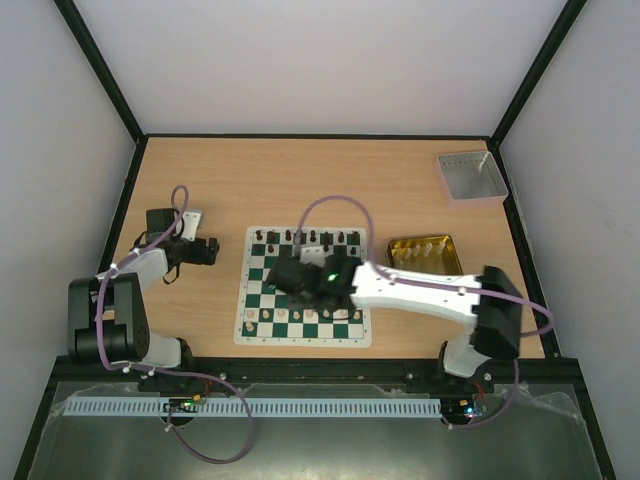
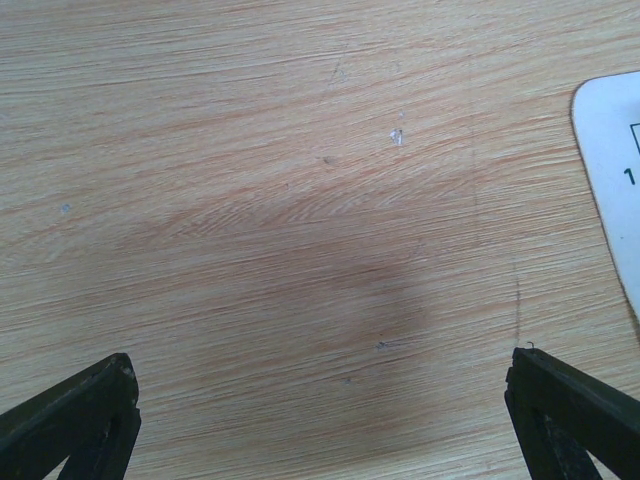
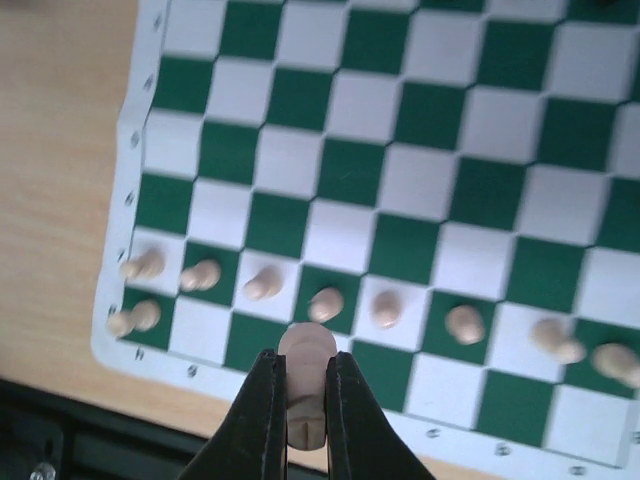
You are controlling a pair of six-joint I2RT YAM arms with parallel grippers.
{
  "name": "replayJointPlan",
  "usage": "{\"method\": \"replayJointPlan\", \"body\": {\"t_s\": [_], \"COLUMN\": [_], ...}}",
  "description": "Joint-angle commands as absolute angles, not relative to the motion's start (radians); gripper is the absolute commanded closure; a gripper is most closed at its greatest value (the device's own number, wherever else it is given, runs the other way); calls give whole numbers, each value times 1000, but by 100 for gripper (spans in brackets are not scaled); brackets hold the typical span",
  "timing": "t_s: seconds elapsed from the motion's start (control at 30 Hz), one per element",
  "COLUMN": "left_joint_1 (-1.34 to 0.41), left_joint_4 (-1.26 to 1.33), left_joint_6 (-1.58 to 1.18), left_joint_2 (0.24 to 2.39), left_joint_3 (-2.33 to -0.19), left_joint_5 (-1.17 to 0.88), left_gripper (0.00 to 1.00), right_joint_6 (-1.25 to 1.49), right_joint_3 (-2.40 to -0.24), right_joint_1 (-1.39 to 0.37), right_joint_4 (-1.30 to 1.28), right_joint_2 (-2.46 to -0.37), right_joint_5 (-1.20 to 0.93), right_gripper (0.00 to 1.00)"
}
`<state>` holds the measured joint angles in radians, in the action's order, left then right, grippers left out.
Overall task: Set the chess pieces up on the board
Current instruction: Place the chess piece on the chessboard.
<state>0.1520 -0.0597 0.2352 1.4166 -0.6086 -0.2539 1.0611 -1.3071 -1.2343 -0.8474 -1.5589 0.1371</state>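
Observation:
The green and white board (image 1: 243, 300) lies mid-table. Dark chess pieces (image 1: 305, 238) line its far edge and cream chess pieces (image 1: 282, 316) stand along its near side. My right gripper (image 1: 300, 280) hovers over the middle of the board. In the right wrist view this gripper (image 3: 303, 358) is shut on a cream piece (image 3: 306, 342), seen against the near row just behind a line of cream pawns (image 3: 386, 308). A cream piece (image 3: 133, 318) stands in the corner square. My left gripper (image 2: 325, 375) is open over bare wood, left of the board's corner (image 2: 610, 150).
A gold tin (image 1: 425, 255) holding more cream pieces sits right of the board. A grey square tray (image 1: 470, 177) stands at the back right. The left arm (image 1: 150, 265) rests left of the board.

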Motion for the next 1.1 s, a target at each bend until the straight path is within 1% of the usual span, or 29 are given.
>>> {"method": "replayJointPlan", "body": {"t_s": [0.0, 0.17, 0.47, 0.87, 1.07], "left_joint_1": [157, 168, 191, 193, 192], "left_joint_4": [-58, -48, -47, -52, -52], "left_joint_6": [227, 207, 199, 201, 202], "left_joint_2": [1419, 1420, 1424, 1434, 1434], "left_joint_3": [-629, -630, -635, -642, -643], "left_joint_5": [-243, -204, -207, -207, -208], "left_gripper": [1, 1, 1, 1, 1], "right_joint_6": [1130, 1135, 1116, 1092, 1090], "right_joint_3": [-1416, -1451, -1521, -1651, -1652], "right_joint_1": [-1317, -1325, -1334, -1354, -1355], "right_joint_4": [-886, -831, -782, -845, -862], "right_joint_2": [-1698, -1786, -1907, -2028, -2053], "right_joint_5": [101, 27, -9, -1, -1], "right_gripper": [98, 98, 98, 98, 98]}}
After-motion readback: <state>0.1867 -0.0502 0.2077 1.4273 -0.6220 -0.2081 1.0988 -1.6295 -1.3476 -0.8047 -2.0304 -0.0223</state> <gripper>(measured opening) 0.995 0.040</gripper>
